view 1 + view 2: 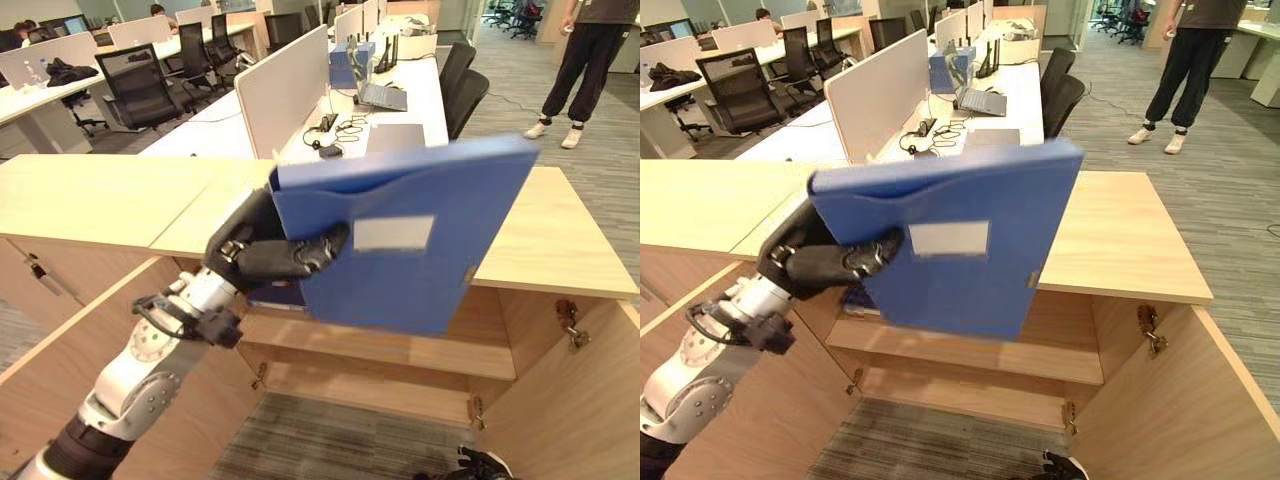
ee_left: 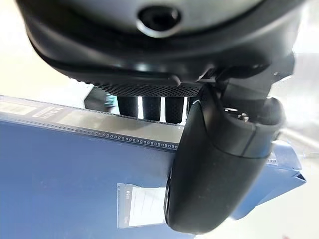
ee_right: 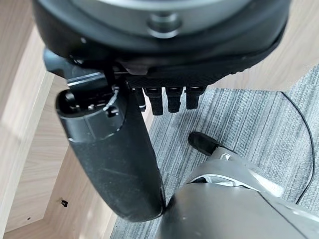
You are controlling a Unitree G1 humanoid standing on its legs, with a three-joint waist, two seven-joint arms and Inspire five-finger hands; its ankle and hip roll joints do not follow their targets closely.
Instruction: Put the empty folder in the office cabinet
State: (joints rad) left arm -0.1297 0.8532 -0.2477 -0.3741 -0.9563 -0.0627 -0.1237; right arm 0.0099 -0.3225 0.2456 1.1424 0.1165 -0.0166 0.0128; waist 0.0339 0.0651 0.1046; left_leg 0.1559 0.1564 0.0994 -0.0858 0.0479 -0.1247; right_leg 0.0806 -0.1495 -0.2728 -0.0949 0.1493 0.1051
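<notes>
Left hand [image 1: 270, 255] pinches the blue folder [image 1: 420, 240] at its left end: thumb [image 2: 219, 164] laid across the front face, fingers [image 2: 149, 107] behind the back face, as the left wrist view shows. Folder held off the surface, tilted, its right corner highest, white label [image 1: 393, 232] facing the camera. It hangs in front of the open office cabinet [image 1: 540, 330], covering part of the opening and the front edge of the wooden surface [image 1: 560, 235] on top.

Inside the cabinet, a shelf [image 1: 400, 345] runs across behind the folder's lower edge; a dark blue item [image 1: 275, 295] lies on the shelf just below the hand. Cabinet doors stand open at either side, the right door [image 1: 570, 420] with hinges visible.

Right hand [image 3: 114, 164] in its own wrist view, thumb extended, fingers open, holding nothing, above grey carpet [image 3: 259, 124].

Background: office desks with a laptop [image 1: 383, 96], black chairs [image 1: 140, 85], and a person [image 1: 585, 60] standing well apart on the right.
</notes>
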